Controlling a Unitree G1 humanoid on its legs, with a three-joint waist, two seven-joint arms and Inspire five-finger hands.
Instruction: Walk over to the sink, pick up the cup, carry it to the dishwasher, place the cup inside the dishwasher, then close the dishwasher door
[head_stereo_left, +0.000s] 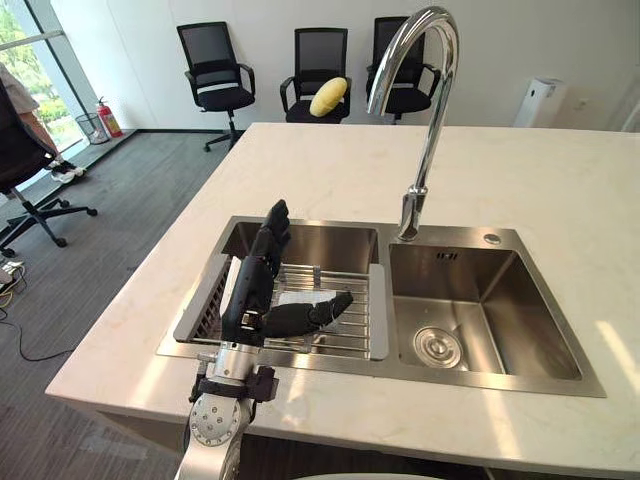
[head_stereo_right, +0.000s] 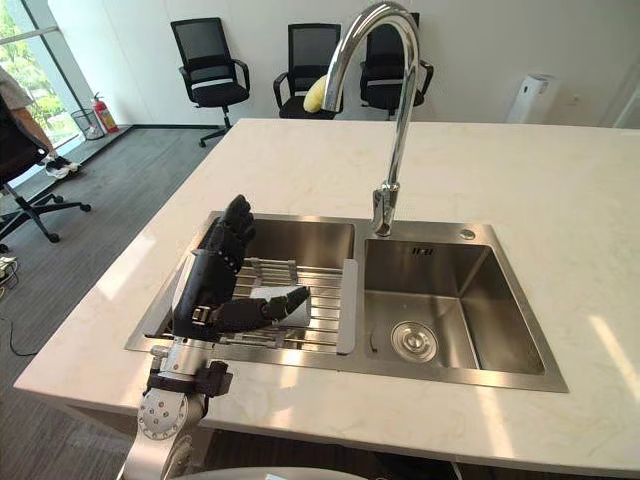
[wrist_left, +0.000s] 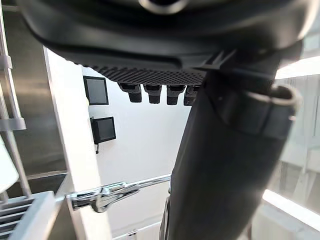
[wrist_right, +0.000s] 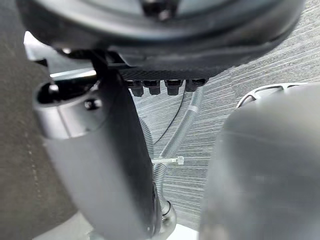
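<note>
One left hand hovers over the left of the sink's two basins, fingers straight and close together. Its thumb juts sideways over the one white cup, which lies on the single wire rack. One tap arches above. The right hand hangs over the floor, fingers relaxed.

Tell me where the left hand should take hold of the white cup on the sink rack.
Round its body, I'd judge, coming down from above: the cup lies low on the rack in the left basin, and the open left hand hangs over it, thumb across its near side. Its rim and any handle are hidden.
</note>
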